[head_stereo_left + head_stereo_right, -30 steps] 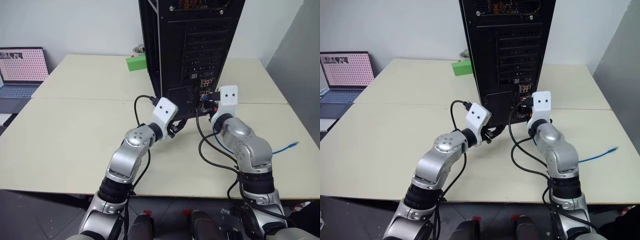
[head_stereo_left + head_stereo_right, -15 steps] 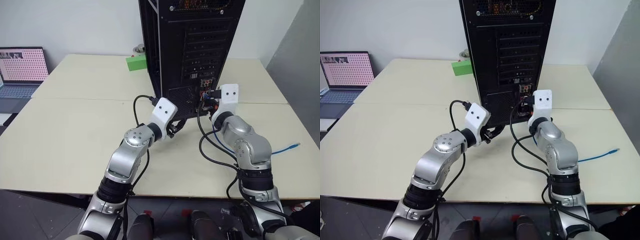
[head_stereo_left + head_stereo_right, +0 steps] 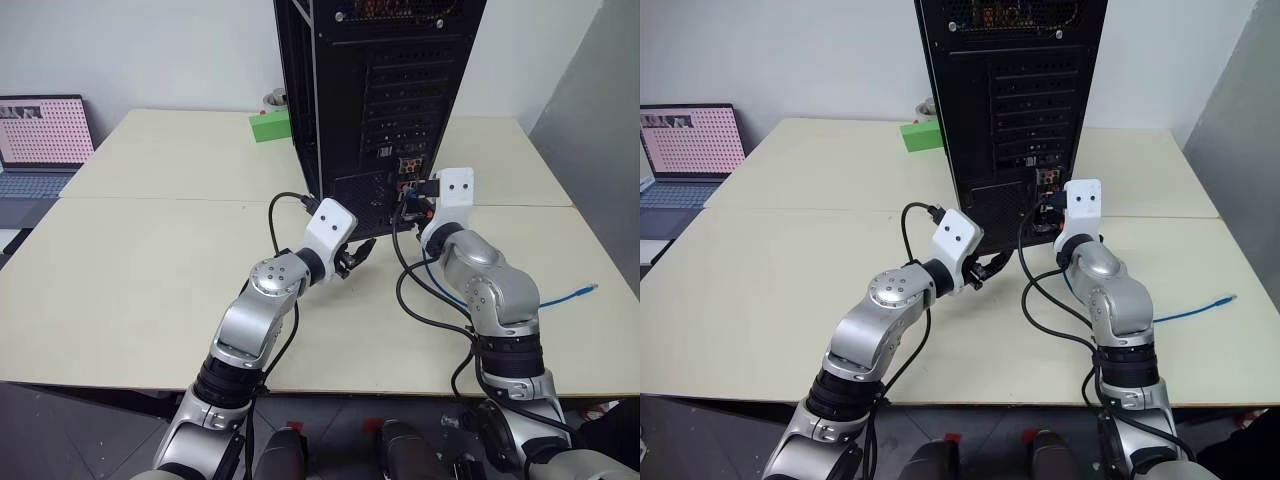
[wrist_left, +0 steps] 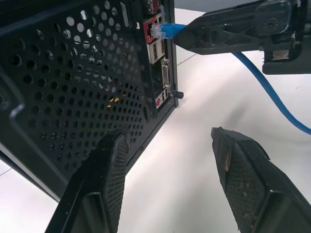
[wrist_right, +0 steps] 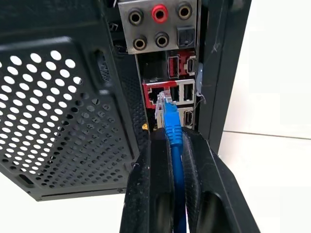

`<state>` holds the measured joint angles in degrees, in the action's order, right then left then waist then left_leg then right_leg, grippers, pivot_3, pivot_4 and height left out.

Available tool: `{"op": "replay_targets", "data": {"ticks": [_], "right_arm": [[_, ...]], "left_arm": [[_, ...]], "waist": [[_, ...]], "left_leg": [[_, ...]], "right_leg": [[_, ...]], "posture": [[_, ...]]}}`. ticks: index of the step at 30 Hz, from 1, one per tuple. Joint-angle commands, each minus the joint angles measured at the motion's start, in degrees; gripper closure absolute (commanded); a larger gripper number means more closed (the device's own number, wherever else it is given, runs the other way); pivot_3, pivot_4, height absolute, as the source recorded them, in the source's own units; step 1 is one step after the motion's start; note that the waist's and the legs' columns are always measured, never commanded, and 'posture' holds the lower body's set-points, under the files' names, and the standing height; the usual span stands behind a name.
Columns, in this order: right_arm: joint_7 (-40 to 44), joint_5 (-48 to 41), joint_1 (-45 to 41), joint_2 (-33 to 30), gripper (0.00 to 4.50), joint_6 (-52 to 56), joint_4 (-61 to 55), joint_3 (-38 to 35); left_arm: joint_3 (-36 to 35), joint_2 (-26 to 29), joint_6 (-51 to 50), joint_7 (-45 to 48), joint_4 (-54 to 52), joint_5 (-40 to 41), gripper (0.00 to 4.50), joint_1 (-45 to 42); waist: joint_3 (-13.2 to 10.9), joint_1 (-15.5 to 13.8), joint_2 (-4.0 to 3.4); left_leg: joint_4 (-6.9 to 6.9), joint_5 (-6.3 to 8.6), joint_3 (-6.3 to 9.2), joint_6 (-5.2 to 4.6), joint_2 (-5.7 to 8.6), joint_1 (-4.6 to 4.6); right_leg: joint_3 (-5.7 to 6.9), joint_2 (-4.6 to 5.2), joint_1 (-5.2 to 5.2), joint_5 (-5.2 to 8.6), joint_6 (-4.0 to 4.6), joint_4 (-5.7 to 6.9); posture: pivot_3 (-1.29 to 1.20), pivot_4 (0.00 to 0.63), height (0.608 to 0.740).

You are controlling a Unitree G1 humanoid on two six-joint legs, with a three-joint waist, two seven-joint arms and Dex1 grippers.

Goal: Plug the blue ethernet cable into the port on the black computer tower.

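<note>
The black computer tower (image 3: 390, 90) stands upright on the table with its rear panel facing me. My right gripper (image 5: 175, 140) is shut on the blue ethernet cable (image 5: 170, 121) just behind its plug. The plug's tip sits at the mouth of the port (image 5: 156, 98) in the red-framed connector block; how deep it goes I cannot tell. The left wrist view shows the same plug (image 4: 165, 30) against the panel. The cable's free end (image 3: 585, 291) lies on the table at the right. My left gripper (image 4: 167, 143) is open and empty, low beside the tower's perforated grille.
A grey laptop (image 3: 40, 140) with a pink screen sits at the far left, and a green block (image 3: 270, 125) lies behind the tower. Black robot cords (image 3: 420, 300) loop on the table (image 3: 130, 260) between my arms. Round audio jacks (image 5: 158, 19) sit above the port.
</note>
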<state>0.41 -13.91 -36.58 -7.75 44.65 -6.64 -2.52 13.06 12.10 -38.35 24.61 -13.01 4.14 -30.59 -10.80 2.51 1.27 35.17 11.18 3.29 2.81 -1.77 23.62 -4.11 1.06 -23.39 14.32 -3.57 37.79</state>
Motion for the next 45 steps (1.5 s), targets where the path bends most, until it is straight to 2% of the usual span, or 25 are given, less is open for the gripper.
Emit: {"op": "replay_targets", "data": {"ticks": [1,18,45], "right_arm": [[0.43,1.33,-1.93,0.04,4.50,-1.52,-0.52,0.61],[1.80,3.48,-2.44,0.63,4.50,-1.65,-1.67,2.00],[1.85,3.42,-1.02,1.38,4.50,0.80,-4.02,-0.23]], "left_arm": [[-0.03,-0.01,1.26,0.06,-2.15,0.19,1.68,-0.18],[0.42,0.09,1.62,-0.08,-2.01,-0.17,1.68,0.05],[0.21,0.83,1.47,-0.22,-1.76,-0.30,1.68,0.34]], "waist": [[0.00,0.10,0.00],[0.00,0.76,0.00],[0.00,0.74,0.00]], "left_leg": [[0.00,0.00,0.00,0.00,0.00,0.00],[0.00,0.00,0.00,0.00,0.00,0.10],[-0.02,0.00,0.01,0.00,0.00,0.16]], "right_leg": [[0.00,0.00,0.00,0.00,0.00,0.00],[0.00,0.00,-0.10,0.00,0.00,0.01],[0.01,0.00,-0.15,0.00,0.00,-0.02]], "posture": [[0.00,0.150,0.740],[0.00,0.150,0.740],[0.00,0.150,0.740]]}}
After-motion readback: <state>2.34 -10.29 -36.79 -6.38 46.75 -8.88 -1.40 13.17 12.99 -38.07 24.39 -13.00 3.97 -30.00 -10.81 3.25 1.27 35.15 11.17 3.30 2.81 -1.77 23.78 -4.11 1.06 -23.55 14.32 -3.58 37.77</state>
